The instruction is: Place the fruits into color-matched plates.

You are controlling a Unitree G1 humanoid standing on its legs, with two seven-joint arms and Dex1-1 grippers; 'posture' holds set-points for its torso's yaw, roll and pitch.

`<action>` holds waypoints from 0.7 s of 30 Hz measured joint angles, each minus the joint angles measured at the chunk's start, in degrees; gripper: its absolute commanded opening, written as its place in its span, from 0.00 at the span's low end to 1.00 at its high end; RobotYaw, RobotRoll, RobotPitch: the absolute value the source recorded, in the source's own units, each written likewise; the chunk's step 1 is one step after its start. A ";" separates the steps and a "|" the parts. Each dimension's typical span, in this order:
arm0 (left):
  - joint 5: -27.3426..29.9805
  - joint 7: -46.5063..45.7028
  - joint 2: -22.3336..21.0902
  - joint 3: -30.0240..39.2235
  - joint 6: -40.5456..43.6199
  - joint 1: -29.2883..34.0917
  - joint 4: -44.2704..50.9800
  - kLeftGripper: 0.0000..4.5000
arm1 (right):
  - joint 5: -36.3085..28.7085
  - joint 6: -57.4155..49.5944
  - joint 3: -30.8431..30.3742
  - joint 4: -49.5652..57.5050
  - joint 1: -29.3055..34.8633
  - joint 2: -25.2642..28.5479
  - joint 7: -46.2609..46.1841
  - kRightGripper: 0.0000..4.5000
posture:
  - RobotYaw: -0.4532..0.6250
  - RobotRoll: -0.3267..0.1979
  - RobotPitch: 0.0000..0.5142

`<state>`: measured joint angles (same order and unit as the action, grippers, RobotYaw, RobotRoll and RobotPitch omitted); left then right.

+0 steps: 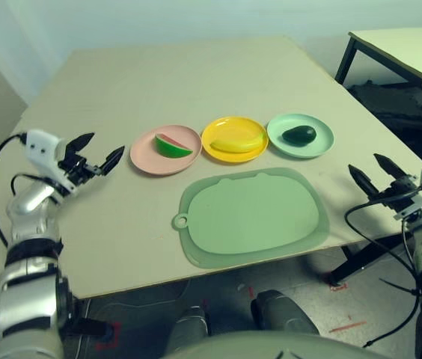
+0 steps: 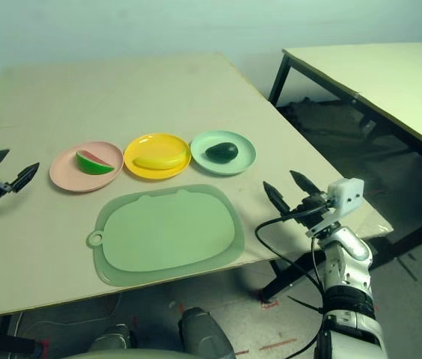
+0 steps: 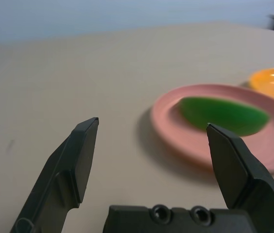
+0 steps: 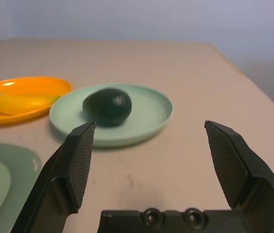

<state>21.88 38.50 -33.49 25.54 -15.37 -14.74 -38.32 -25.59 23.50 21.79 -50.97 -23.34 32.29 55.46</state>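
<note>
Pale wall [image 1: 196, 16] stands behind a broad beige table [image 1: 121, 82] on which, as far as can be judged, the sorting is complete. At the left, the black two-fingered left claw [image 1: 108, 141] stands wide apart with nothing between its fingers, beside the pink plate but clear of it. Next comes the round pale pink plastic plate [image 1: 145, 163], with the toy watermelon wedge [image 1: 170, 147], red with a green rind, lying inside its rim; its red flesh makes this the likely match. Just beside it, the round yellow plastic plate [image 1: 230, 123] holds the curved yellow toy banana [image 1: 237, 143], a plain match in colour. Further right, the round mint green plastic plate [image 1: 317, 149] carries the small dark green toy avocado [image 1: 299, 135], green on green though of a deeper shade. Nearer the robot, the large rounded green mat with a ring handle [image 1: 256, 213] has no fruit on it. At the far right, the black two-fingered right claw [image 1: 363, 161] is also spread apart and empty, clear of the mint plate. All three fruits sit in plates of fitting colour, so no placing seems left; at most, both arms need only keep away from the plates.
</note>
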 measured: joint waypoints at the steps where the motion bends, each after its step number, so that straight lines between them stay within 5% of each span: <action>1: 0.46 -1.42 0.99 0.48 0.88 1.18 1.99 1.00 | 0.28 0.65 -0.01 -1.18 -0.41 0.06 0.56 1.00 | 0.32 0.62 0.18; 10: 2.32 -9.19 8.11 1.27 5.78 12.75 18.85 1.00 | 1.87 1.52 0.35 -13.06 -6.30 2.92 1.14 1.00 | 0.36 0.62 0.22; 21: 0.19 -13.80 13.33 -2.25 7.44 14.35 26.34 1.00 | 4.34 0.34 0.35 -18.52 -10.54 6.79 1.53 1.00 | 0.35 0.62 0.22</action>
<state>22.07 24.71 -20.15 23.29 -7.93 -0.40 -11.98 -21.25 23.84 22.14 -69.50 -33.88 39.08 56.99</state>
